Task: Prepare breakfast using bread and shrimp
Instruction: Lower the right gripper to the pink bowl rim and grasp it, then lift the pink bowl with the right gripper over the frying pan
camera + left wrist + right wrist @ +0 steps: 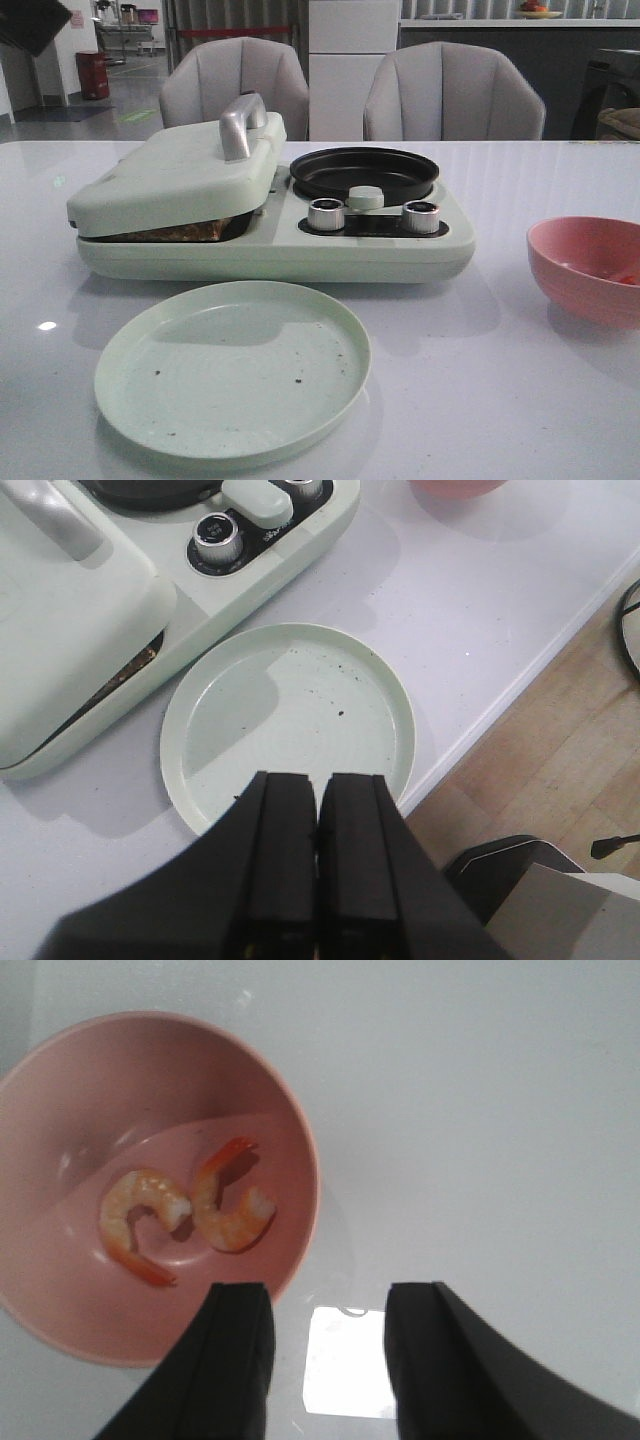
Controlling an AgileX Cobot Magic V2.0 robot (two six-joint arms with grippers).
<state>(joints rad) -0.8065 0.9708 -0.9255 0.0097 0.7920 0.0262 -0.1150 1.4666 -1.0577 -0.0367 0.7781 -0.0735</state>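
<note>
A glossy white surface (500, 400) carries everything, with two grey chairs (235, 85) behind its far edge. The left gripper (317, 790) has its jaws pressed together above one pale green plate (290, 715), which is speckled with dark crumbs. The right gripper (328, 1305) has its jaws spread, holding nothing, over the rim of one pink bowl (70, 1070) at the right, where two curled shrimp (232, 1208) lie side by side. The breakfast maker (275, 205) sits beyond the plate; bread (185, 232) shows as a brown edge under its nearly closed lid. It has one black pan (364, 172) and two silver knobs (325, 214).
</note>
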